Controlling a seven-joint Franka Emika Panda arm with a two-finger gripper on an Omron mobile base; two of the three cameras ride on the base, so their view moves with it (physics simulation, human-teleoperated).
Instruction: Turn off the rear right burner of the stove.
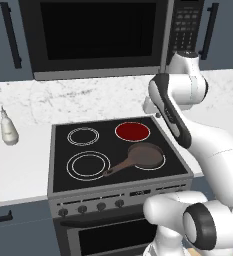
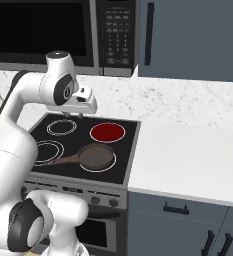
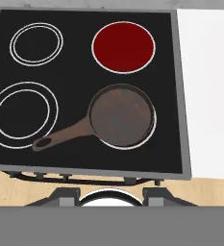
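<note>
1. The stove [image 1: 58,192] sat in the lower middle of the left base view, its black glass top carrying four burner circles.
2. The rear right burner [image 1: 132,131] glowed red near the centre of that view (upper right of the glass in the hand view [image 3: 123,46]).
3. A brown pan [image 1: 145,155] lay just below it, handle pointing lower left.
4. The claw [image 2: 74,116] hung above the glass, centre-left in the right base view; how far it stood open I could not tell.
5. A microwave [image 1: 98,35] filled the top.
</note>
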